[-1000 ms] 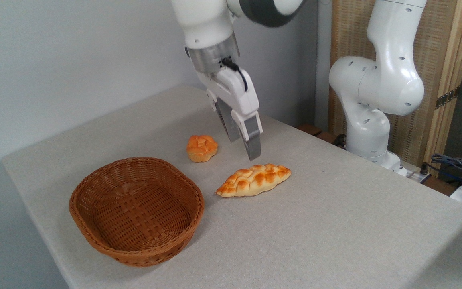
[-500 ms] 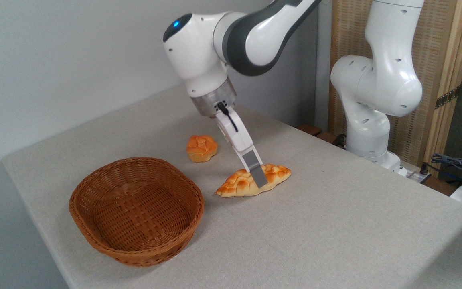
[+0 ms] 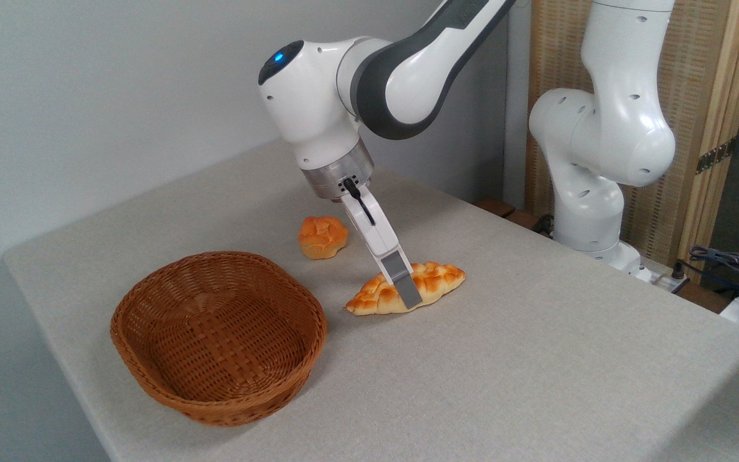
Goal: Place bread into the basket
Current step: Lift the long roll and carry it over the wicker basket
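A long braided bread (image 3: 439, 280) lies on the grey table (image 3: 536, 372), just right of the woven brown basket (image 3: 228, 256), which holds nothing. My gripper (image 3: 406, 289) is tilted down onto the middle of this bread and stands open around it. The near grey finger (image 3: 408, 294) shows against the bread's front side; the far finger is hidden behind the loaf. A small round bun (image 3: 322, 236) rests farther back, left of the gripper's hand.
The arm's white base (image 3: 591, 192) rises at the table's back right, in front of a bamboo screen (image 3: 696, 96). Cables (image 3: 729, 263) lie past the right edge. A pale wall (image 3: 87, 96) runs behind the table on the left.
The gripper has come down from above the table onto the braided bread, then sunk a little lower and leftwards over it. Both breads and the basket have stayed put.
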